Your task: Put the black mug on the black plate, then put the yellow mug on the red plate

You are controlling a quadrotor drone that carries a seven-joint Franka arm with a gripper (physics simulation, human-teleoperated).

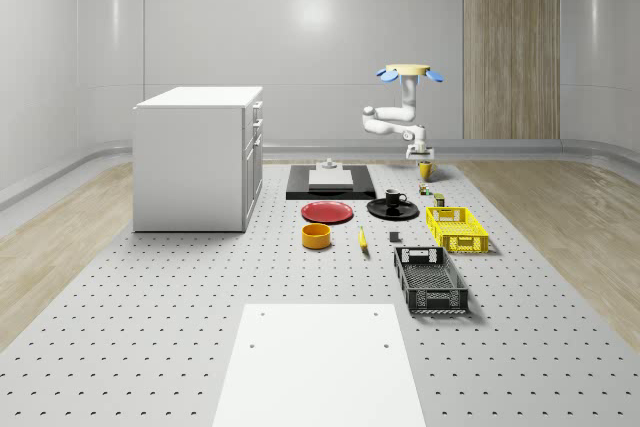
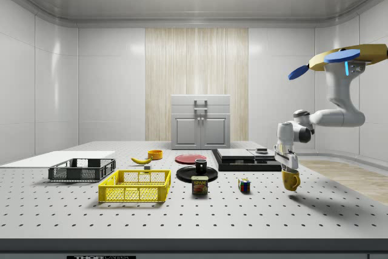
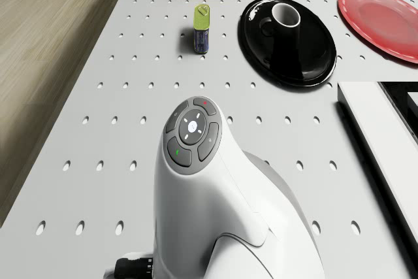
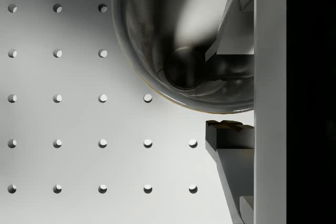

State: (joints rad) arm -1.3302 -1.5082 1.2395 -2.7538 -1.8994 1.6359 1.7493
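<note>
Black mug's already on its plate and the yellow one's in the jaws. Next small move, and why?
Probably carry the yellow mug sideways toward the red plate. The gripper holds it by the rim, hanging clear of the table, while the drone hovers beyond the black plate, where the black mug already sits. The red plate lies bare.
</note>
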